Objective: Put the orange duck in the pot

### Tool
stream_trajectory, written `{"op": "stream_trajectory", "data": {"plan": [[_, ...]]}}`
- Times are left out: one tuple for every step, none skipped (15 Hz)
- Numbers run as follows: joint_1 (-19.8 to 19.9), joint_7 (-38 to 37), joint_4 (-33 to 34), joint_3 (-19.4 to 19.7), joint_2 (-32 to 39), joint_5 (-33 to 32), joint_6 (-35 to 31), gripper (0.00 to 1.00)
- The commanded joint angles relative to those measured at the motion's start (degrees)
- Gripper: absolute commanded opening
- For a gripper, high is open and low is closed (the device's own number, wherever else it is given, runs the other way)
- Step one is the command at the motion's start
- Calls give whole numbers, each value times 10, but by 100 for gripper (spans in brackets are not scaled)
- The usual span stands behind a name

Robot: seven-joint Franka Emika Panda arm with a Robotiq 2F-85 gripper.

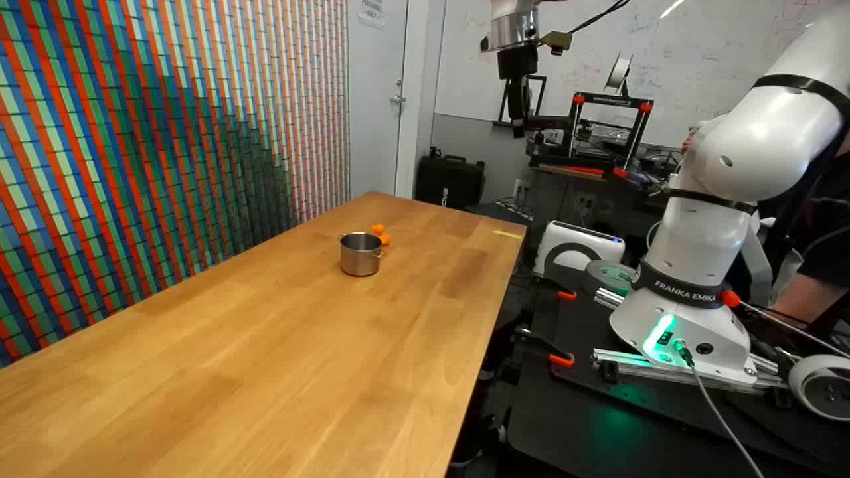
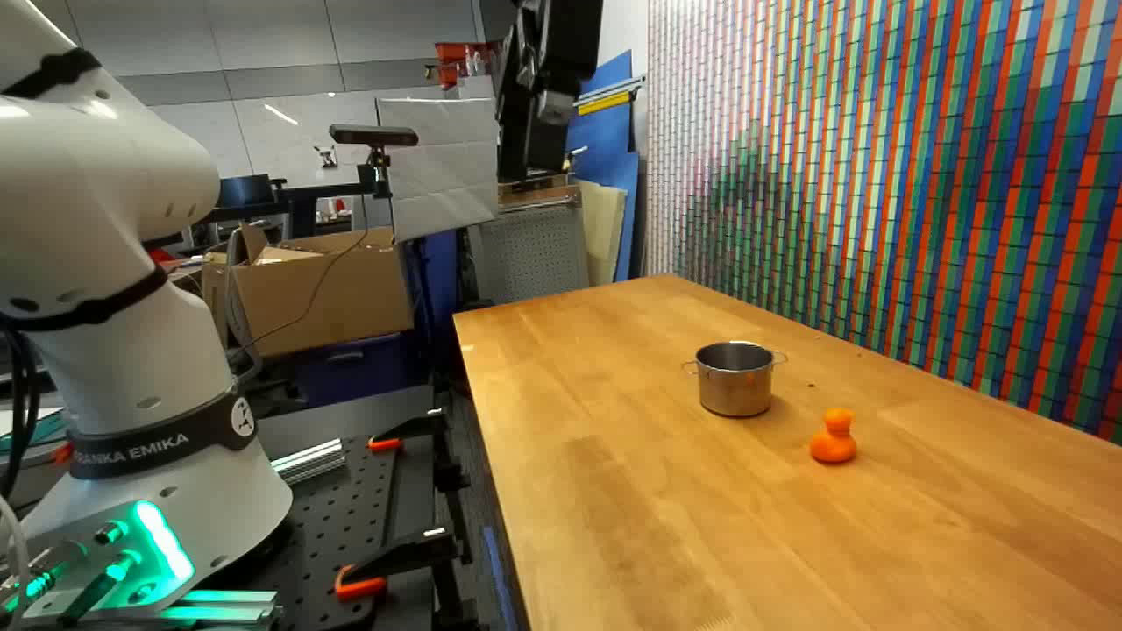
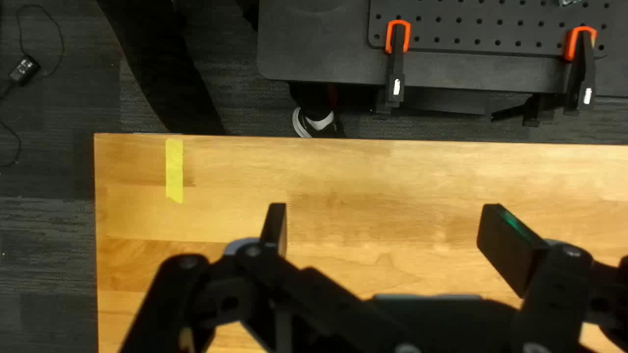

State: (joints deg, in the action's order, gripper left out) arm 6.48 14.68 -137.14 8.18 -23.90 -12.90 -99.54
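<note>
The orange duck (image 2: 833, 443) stands upright on the wooden table, beside and apart from the pot. In an exterior view the duck (image 1: 385, 239) is partly hidden behind the pot. The pot (image 2: 734, 392) is small, round and silver with two thin handles; it also shows in an exterior view (image 1: 360, 260) and stands upright with a dark inside. My gripper (image 1: 518, 129) is high above the table, pointing down; it also shows in an exterior view (image 2: 531, 166). In the wrist view my gripper (image 3: 382, 211) is open with nothing between its fingers. Duck and pot are out of the wrist view.
The wooden table (image 1: 319, 352) lies along a colourful striped wall (image 2: 920, 175). A yellow tape strip (image 3: 174, 170) is near one table corner. Black clamps with orange ends (image 3: 397, 54) sit on the black robot bench. A 3D printer (image 1: 607, 129) and a black case (image 1: 451, 179) are beyond the table.
</note>
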Motion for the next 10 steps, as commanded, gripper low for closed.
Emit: {"op": "stream_trajectory", "data": {"plan": [[-3, -1, 2, 3, 0, -1, 1, 100], [-3, -1, 3, 3, 0, -1, 1, 100], [-3, -1, 4, 3, 0, -1, 1, 100], [-16, 6, -25, -12, -12, -10, -14, 100], [-24, 5, -40, -23, -14, -20, -32, 100], [-35, -5, -40, -32, 5, -16, -60, 100], [-42, -15, -38, -41, 25, -17, -95, 100], [-47, -28, -28, -52, 54, -22, -142, 100], [-49, -41, -15, -61, 82, -31, -183, 100], [-48, -56, -2, -69, 112, -46, -229, 100]]}}
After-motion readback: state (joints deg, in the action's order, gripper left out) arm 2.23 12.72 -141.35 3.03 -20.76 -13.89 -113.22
